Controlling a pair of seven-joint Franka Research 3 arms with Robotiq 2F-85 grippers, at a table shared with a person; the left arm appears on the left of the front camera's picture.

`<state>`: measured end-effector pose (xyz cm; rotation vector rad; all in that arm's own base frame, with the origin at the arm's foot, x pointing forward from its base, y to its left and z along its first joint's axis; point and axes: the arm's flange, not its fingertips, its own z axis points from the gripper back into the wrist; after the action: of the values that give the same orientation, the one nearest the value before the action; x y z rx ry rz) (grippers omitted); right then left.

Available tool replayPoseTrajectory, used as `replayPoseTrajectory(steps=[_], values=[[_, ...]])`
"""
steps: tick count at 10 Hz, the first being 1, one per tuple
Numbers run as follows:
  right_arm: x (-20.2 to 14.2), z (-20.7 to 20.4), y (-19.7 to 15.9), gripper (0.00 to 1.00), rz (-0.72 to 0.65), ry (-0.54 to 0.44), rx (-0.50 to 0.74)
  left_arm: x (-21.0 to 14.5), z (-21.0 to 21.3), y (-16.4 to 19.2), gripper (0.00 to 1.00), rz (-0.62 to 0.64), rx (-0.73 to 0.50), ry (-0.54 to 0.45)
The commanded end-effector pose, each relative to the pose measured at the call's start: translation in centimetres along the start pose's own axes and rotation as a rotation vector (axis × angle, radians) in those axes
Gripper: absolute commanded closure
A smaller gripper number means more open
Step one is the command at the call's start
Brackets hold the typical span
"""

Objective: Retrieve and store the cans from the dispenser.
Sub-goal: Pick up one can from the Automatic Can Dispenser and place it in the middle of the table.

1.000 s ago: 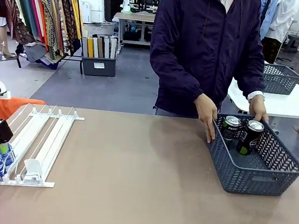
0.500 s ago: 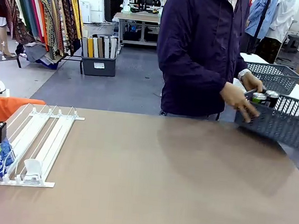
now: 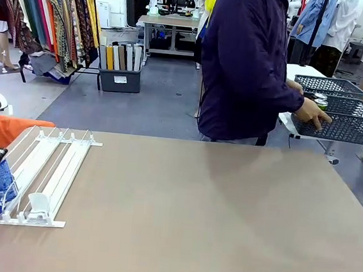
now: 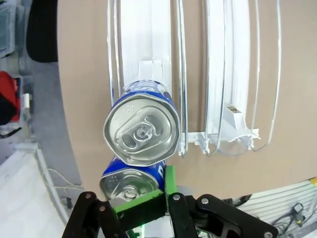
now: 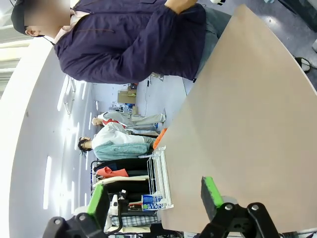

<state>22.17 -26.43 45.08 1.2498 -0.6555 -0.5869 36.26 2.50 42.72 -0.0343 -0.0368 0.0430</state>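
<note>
At the table's near-left corner: the dispenser point(image 3: 49, 175) lies flat, its lanes running away toward the person's side, with a white pusher block point(image 3: 38, 204) at the robot's end.
Left gripper point(image 4: 132, 194): clamped down, its green pads pinching the nearer blue can point(image 4: 130, 182) by the sides just under the rim.
Where that can sits: at the near end of the lane farthest to the robot's left, by the rack's front stop. A second blue can point(image 4: 141, 130) is right against it, just behind and leaning over it.
Long axis: both cans stand roughly on end with their silver tops facing up the wrist, so the fingers run along the can's length, not across it.
Right gripper point(image 5: 153, 196): spread wide with nothing between the pads, hanging over bare table point(image 5: 257, 99), well apart from the rack.
Basket point(image 3: 346, 129): off this table, in the person's hand point(image 3: 313, 113) at a white side table far right. Can tops point(image 3: 318, 101) show inside it; whether it rests there I cannot tell.
What the move turns on: I'd say the can should come straight up along its own axis to clear the rails. The basket lies clear across from the left arm, so the right arm is nearer that side.
Risk: the leaning can may tip or follow as its neighbour leaves.
</note>
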Motion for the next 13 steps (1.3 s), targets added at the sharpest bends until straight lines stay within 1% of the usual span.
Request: replayPoseTrajectory(steps=[1, 8, 9, 10, 11, 13], values=[[0.2, 0.1, 0.1, 0.00, 0.028, 0.002, 0.005, -4.8, -1.6, 0.0, 1.00, 0.016, -0.002, -0.034], [0.2, 0.1, 0.1, 0.00, 0.028, 0.002, 0.005, -5.0, -1.7, 0.0, 1.00, -0.004, -0.015, -0.036], [0.2, 0.1, 0.1, 0.00, 0.028, 0.002, 0.005, -5.1, -1.7, -0.1, 1.00, -0.027, -0.052, -0.026], [0.2, 0.1, 0.1, 0.00, 0.028, 0.002, 0.005, -5.2, -1.6, -0.1, 0.40, -0.017, -0.063, -0.014], [0.2, 0.1, 0.1, 0.00, 0.028, 0.002, 0.005, -5.2, -1.5, 0.0, 0.00, -0.020, -0.061, -0.010], [0.2, 0.1, 0.1, 0.00, 0.028, 0.002, 0.005, -5.5, -0.2, 0.0, 0.00, -0.027, -0.052, -0.033]])
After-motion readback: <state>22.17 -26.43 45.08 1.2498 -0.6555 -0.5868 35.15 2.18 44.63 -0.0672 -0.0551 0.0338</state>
